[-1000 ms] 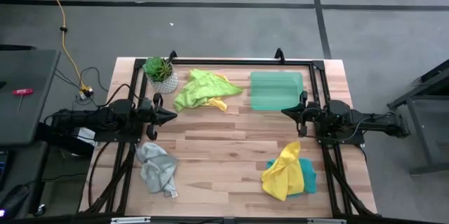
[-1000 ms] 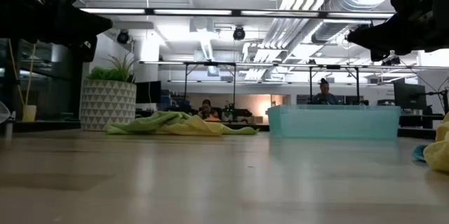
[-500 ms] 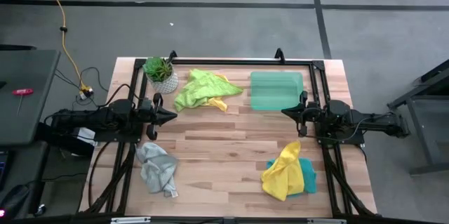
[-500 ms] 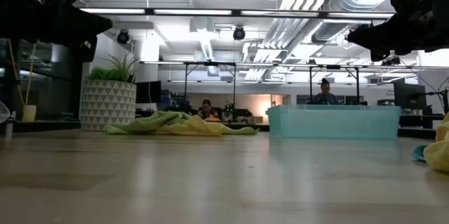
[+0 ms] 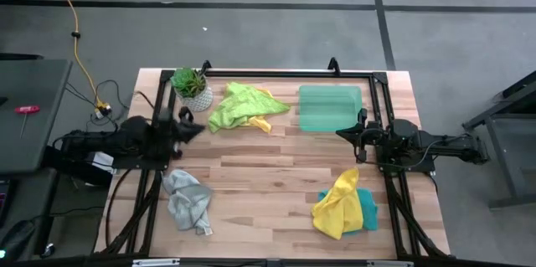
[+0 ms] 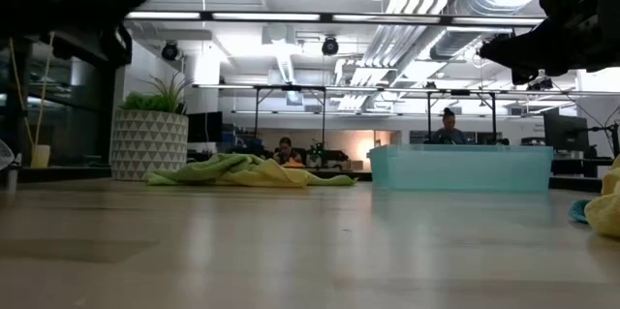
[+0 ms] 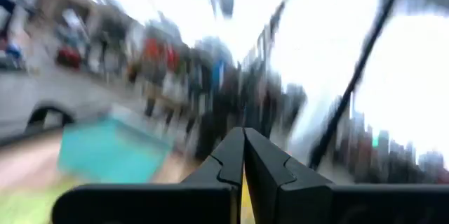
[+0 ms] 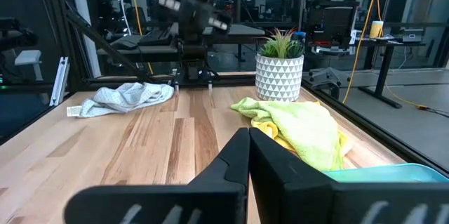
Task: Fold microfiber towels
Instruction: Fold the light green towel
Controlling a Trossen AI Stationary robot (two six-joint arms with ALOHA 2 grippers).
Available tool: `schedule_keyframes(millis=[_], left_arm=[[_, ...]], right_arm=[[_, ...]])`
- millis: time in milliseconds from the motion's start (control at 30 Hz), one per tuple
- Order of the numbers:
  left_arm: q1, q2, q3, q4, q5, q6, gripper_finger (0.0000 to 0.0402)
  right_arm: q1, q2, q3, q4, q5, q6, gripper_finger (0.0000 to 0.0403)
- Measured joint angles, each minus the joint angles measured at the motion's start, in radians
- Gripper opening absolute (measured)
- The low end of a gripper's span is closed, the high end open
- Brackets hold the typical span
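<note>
A lime green towel with a yellow one [image 5: 243, 106] lies crumpled at the far middle of the table; it also shows in the right wrist view [image 8: 298, 129]. A grey towel [image 5: 188, 200] lies bunched at the near left. A yellow towel [image 5: 337, 202] lies heaped on a teal-blue one [image 5: 369, 213] at the near right. My left gripper [image 5: 201, 126] is shut and empty above the table's left side, its fingers together in its wrist view [image 7: 243, 155]. My right gripper [image 5: 339, 134] is shut and empty above the right side [image 8: 248, 140].
A translucent green tray [image 5: 329, 107] stands at the far right, beside the lime towel. A potted plant [image 5: 192, 87] stands at the far left corner. A black frame [image 5: 276, 73] runs along the table's far edge and sides. Bare wood lies in the middle.
My left gripper has risen and swung a little toward the table's far edge, staying shut; its wrist view is smeared by the motion. The towels lie as before.
</note>
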Motion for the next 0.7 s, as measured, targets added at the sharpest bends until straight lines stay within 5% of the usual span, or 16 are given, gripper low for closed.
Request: schedule_keyframes(millis=[133,300,433,700], left_arm=[[0.001,0.035,0.011,0.183,-0.235,-0.081,0.0003],[-0.017,0.288,0.167,0.042,-0.203,-0.065,0.0003],[-0.038,0.583,0.384,-0.249,-0.208,-0.065,0.0003],[-0.023,1.065,0.76,-0.968,-0.152,-0.35,0.0034]], right_arm=[[0.0,0.0,0.0,0.0,0.0,0.0,0.0],[0.0,0.0,0.0,0.0,0.0,0.0,0.0],[0.0,0.0,0.0,0.0,0.0,0.0,0.0],[0.0,0.0,0.0,0.0,0.0,-0.001,0.0]])
